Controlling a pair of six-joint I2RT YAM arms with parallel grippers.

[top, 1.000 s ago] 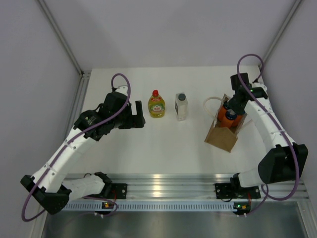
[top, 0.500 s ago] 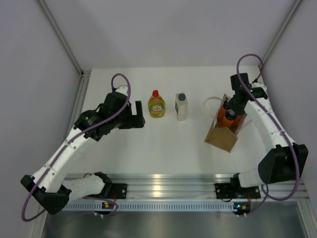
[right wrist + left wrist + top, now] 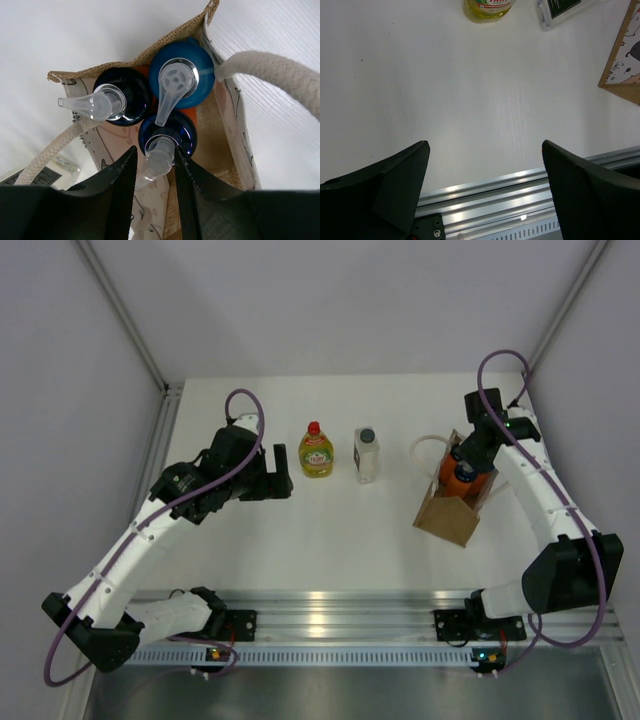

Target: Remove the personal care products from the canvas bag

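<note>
Right claw [image 3: 154, 150], barely parted, straddles the clear pump of one orange, blue-topped bottle [image 3: 167, 131]. Squeezing it? Can't tell. Two matching bottles [image 3: 122, 95] crowd beside it inside the upright tan canvas bag [image 3: 165, 37] on the white table [image 3: 470, 90]. Left claw [image 3: 484, 145] gapes wide, empty.

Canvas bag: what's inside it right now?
Inside the canvas bag, three blue-topped pump bottles stand packed together, orange showing under the tops. Their lower bodies and whatever lies beneath are hidden. The right gripper flanks the nearest pump.
</note>
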